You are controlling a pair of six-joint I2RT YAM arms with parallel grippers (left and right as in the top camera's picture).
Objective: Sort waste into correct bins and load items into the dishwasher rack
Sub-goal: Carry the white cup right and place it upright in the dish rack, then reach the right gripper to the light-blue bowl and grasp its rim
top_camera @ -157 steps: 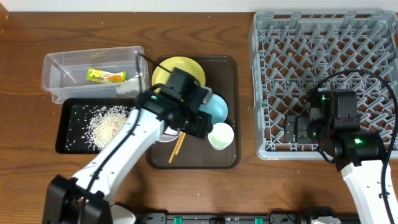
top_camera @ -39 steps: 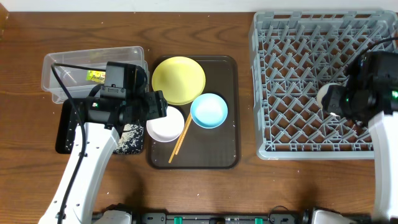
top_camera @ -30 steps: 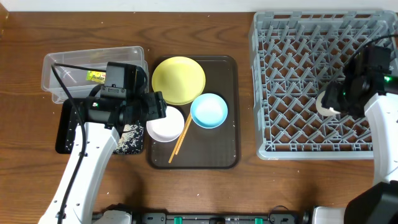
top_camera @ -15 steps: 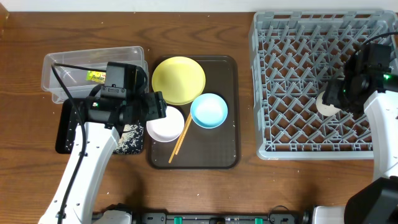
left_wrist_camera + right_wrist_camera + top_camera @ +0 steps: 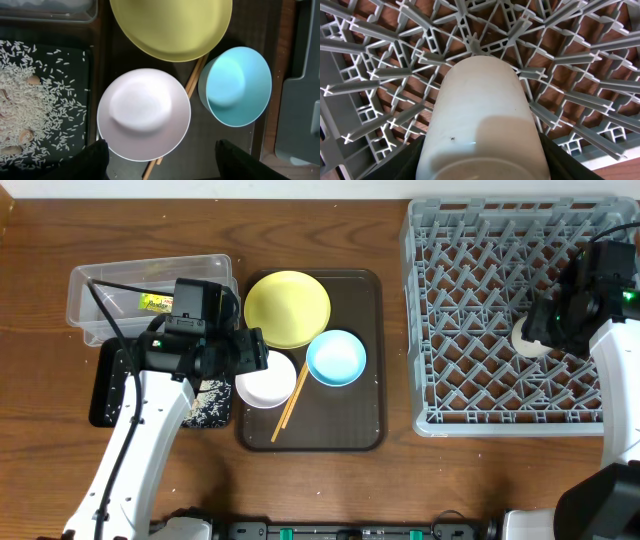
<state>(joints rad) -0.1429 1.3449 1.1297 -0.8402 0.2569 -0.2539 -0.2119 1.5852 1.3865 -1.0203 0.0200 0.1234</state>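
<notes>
Now right pincer (image 5: 482, 161) grips white cup (image 5: 480, 107) over rack (image 5: 370, 65); left pincer (image 5: 167, 162) open by white bowl (image 5: 144, 114).

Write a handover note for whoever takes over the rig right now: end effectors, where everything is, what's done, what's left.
Left end effector: open, holding nothing, above the white bowl.
Right end effector: shut on the cup, over the right side of the rack, not yet released.
Done: wrapper is in the clear tub; rice is in the black tray.
Left: set the cup in the rack, then load the white bowl, blue bowl, yellow plate and chopsticks, all on the brown tray.
</notes>
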